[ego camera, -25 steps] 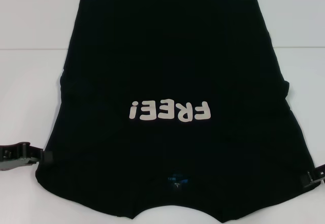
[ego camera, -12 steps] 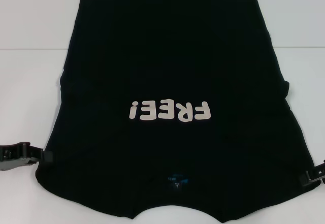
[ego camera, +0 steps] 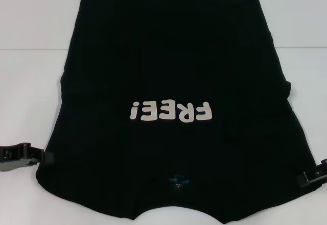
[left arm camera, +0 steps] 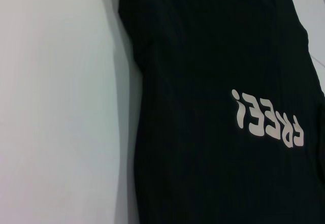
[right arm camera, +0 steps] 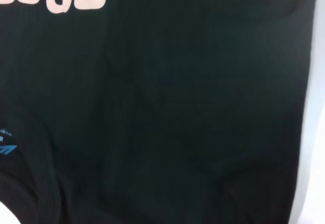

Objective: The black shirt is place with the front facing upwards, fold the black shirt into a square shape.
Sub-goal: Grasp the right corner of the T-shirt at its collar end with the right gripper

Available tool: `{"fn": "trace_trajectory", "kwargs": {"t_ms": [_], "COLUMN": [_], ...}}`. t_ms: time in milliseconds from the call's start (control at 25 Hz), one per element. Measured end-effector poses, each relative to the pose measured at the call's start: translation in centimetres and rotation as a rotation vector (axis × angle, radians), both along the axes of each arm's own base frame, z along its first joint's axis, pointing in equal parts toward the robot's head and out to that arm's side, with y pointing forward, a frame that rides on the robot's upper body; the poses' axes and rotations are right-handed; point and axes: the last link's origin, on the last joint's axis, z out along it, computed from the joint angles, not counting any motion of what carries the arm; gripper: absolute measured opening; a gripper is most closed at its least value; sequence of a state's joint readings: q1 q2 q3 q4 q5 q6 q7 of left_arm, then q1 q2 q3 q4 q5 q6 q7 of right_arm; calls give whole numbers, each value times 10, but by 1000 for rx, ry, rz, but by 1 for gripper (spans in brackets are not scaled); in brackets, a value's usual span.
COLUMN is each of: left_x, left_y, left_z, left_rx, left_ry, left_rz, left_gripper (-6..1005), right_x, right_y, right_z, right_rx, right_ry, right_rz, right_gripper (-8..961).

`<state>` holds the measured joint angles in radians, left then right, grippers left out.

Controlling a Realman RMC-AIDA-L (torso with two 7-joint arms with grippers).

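black shirt (ego camera: 168, 72) flat between left tool (ego camera: 23, 155) and right tool (ego camera: 312, 176); grips unclear

The black shirt (ego camera: 173, 61) is plain black all over, with no stripes or checks. Its chunky "FREE!" lettering (ego camera: 170, 111) is off-white. Nearer the collar than that lettering, the small neck label (ego camera: 177, 180) is blue. The surface (ego camera: 30, 41) around the shirt is plain white. Both grippers, left gripper (ego camera: 45, 157) and right gripper (ego camera: 305, 178), are black.
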<state>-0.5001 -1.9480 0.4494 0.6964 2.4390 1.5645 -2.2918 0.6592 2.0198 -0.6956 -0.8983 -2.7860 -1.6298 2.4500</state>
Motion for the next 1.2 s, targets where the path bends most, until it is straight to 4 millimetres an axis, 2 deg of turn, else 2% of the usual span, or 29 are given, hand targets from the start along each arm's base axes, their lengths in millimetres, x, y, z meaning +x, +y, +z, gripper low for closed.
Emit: {"fn": "trace_trajectory", "kwargs": {"t_ms": [520,920,1200], "left_x": [0,-1,-2], "left_y": [-1,-1,-3], "left_z": [0,0,0], "left_rx": [0,0,1], "left_ry": [0,-1,-1], "left_rz": [2,2,2], "left_gripper": [56,57,57], "right_x": [-4,-20,-22], "right_y": [1,5,7], "right_z": [-8,-23,-27], "right_rx": [-25,-61,-69], "right_ry": [17,94,99], "right_rz": [3,36,39], "right_gripper": [698,685,676]}}
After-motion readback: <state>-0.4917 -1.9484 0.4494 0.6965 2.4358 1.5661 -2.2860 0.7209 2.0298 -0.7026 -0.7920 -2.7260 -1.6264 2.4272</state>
